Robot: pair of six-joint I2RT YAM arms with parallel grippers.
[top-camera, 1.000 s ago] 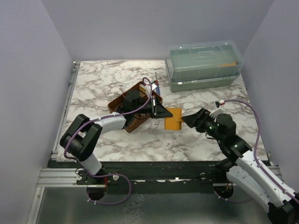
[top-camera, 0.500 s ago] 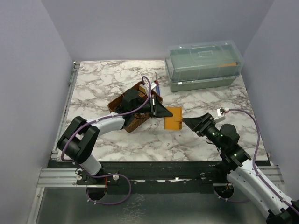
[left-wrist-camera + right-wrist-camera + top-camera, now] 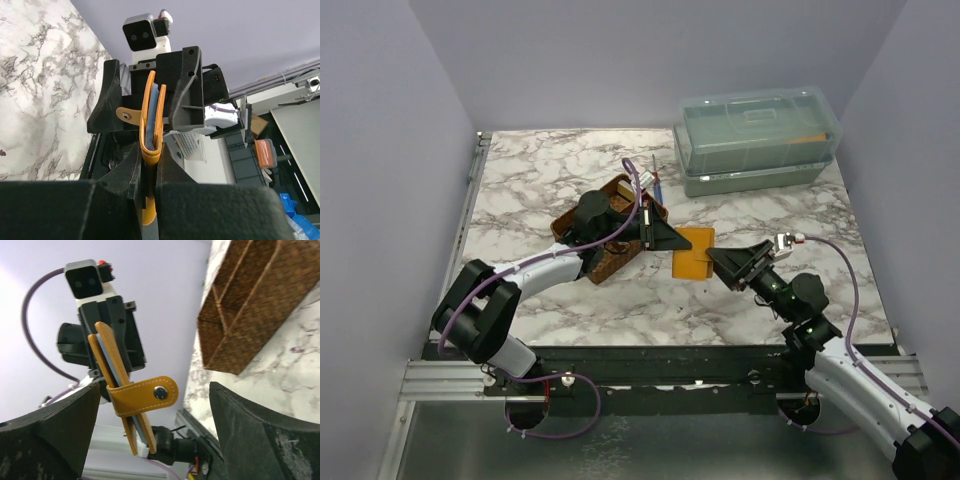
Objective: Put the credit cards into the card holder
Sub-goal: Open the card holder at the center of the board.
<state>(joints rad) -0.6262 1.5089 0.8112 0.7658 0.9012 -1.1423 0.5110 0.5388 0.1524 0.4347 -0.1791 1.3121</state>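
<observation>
The card holder (image 3: 692, 255) is in the middle of the bench (image 3: 540, 180), gripped at one edge by the left tool (image 3: 667, 238), whose jaws are narrow and press on the orange leather from both sides. In the left wrist view the holder stands on its edge with its two halves nearly folded together, and a thin pale blue layer shows between them; I cannot tell if this is a card or only the lining. Its closing strap (image 3: 145, 392), with a metal snap, is loose and sticks out to one side. The right tool (image 3: 732, 263) is just to the right of the holder and points at it, not gripping it yet, and its fingers (image 3: 50, 435) are spread wide with the holder's near edge between them. The brown woven tray (image 3: 610, 265) lies left of the holder, partly under the left arm. A clear plastic box (image 3: 760, 135) with a lid stands at the far right of the bench.
</observation>
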